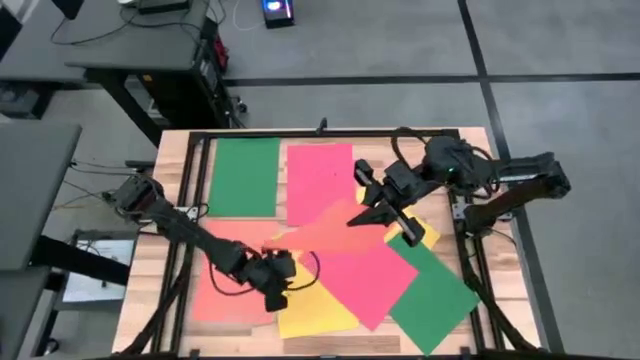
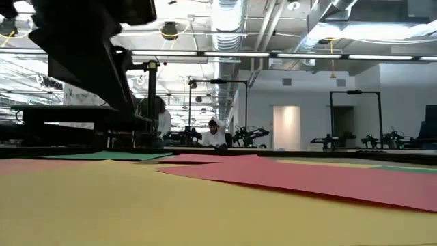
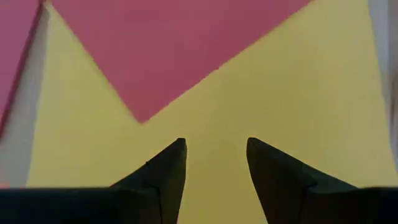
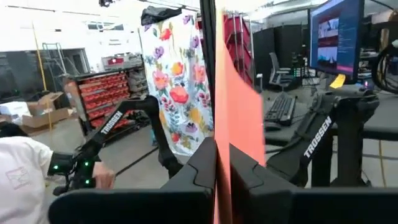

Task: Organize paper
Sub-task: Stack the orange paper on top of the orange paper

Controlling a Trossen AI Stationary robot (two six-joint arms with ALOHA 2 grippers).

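— Right gripper (image 1: 372,213)?
— Over the middle of the bench (image 1: 165,175), pinched shut on an orange sheet (image 1: 330,232). Lifted by one edge; seen edge-on between the fingers (image 4: 205,168) in the right wrist view.

— And the left gripper (image 3: 216,163)?
— Near edge of the bench, low over the yellow sheet (image 3: 292,93). Fingers narrowly apart, nothing between them. Touching the paper or just above it: hard to say from here.

— Where's the rest of the paper?
— Scattered flat. One green sheet (image 1: 245,176) far left, lying square. Beside it, to the right, a pink-red sheet (image 1: 320,175), also square. Another pink-red sheet (image 1: 365,280) turned diagonal near the middle, overlapping the yellow one; its corner showing in the left wrist view. A second green sheet (image 1: 432,292) at the near right, tilted. An orange-pink sheet (image 1: 215,285) at the near left, partly under the left arm.

— Anything beyond the bench?
— A person seated (image 2: 214,134) far back in the low view, and a sleeve (image 4: 18,180) in the right wrist view.
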